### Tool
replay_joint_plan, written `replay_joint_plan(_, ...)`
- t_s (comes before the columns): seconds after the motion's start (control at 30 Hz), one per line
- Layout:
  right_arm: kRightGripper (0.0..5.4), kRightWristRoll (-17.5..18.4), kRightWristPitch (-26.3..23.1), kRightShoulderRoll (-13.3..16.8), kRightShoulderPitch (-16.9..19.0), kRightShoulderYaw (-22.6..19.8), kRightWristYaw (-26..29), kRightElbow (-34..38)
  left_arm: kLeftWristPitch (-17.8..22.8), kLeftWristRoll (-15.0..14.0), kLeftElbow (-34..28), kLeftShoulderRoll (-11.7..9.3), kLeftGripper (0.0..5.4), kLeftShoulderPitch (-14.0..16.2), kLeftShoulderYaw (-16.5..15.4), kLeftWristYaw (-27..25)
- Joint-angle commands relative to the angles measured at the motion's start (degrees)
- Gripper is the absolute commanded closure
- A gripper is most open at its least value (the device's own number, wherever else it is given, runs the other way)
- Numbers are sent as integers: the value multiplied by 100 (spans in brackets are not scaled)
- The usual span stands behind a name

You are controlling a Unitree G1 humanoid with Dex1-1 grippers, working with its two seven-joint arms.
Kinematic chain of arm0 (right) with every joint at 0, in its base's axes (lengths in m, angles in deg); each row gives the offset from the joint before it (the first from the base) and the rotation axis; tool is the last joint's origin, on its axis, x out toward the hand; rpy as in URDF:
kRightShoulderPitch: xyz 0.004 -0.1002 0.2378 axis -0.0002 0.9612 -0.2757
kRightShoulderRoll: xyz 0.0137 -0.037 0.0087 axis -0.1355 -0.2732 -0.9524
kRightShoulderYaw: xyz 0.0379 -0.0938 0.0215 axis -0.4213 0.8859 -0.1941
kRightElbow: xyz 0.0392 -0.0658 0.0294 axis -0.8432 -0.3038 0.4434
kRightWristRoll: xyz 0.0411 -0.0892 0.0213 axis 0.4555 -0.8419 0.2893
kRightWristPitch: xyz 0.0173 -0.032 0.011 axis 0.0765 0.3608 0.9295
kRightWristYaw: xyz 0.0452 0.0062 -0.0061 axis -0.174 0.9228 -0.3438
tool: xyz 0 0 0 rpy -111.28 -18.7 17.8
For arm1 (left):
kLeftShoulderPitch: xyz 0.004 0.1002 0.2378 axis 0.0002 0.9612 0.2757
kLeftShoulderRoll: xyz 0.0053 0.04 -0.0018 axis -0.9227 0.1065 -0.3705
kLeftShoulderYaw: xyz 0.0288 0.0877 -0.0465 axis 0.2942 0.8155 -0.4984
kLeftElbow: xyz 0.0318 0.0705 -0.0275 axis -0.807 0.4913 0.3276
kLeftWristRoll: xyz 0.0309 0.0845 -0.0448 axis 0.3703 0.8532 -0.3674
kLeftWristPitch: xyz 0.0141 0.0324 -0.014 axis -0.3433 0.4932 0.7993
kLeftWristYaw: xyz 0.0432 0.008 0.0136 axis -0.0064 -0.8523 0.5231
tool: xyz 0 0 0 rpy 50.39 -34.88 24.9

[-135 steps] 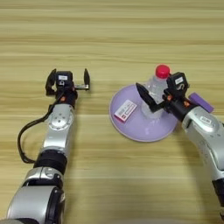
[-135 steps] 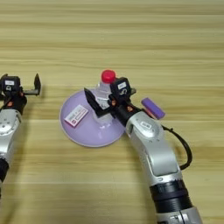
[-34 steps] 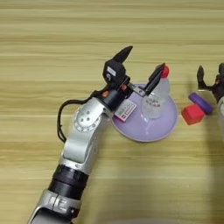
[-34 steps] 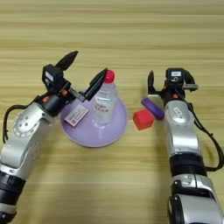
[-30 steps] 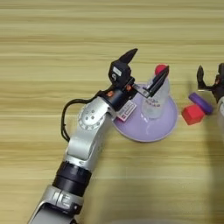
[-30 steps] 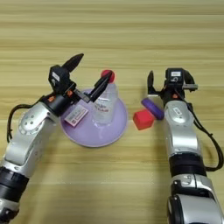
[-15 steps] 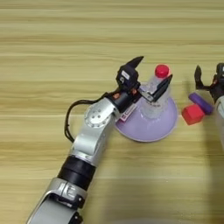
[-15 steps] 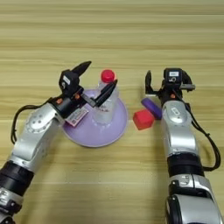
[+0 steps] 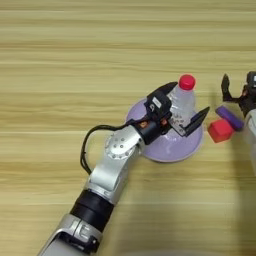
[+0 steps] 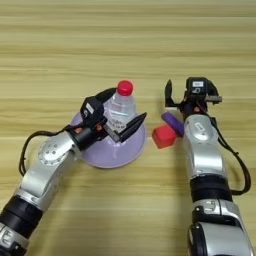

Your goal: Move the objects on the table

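A clear bottle (image 10: 121,106) with a red cap stands upright on the round lilac plate (image 10: 111,153). My left gripper (image 10: 128,104) reaches over the plate from the left, open, with one black finger behind the bottle and the other in front of it. The white-and-red card is hidden under that gripper. Just right of the plate lies a small red cube (image 10: 163,136), and a purple block (image 10: 173,123) lies behind it. My right gripper (image 10: 192,97) hangs open just beyond the purple block and holds nothing.
My left forearm crosses the table from the bottom left to the plate, trailing a black cable (image 9: 86,145). My right arm (image 10: 204,165) runs up the right side. Bare wooden table (image 10: 125,40) lies beyond the plate.
My left gripper has pushed further right across the plate, so its fingers now straddle the bottle. The bottle still stands upright. My right gripper has moved away from the bottle to the right of the plate.
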Motion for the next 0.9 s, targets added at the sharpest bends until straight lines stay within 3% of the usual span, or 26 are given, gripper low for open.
replay_joint_plan(0.03,3,54,-45,-34,-46,32,25,111,-127,110,188,26,0,40,-24,21)
replay_joint_plan(0.9,3,109,-39,-67,-46,88,144,110,-718,386,1652,197,0,-670,-381,166)
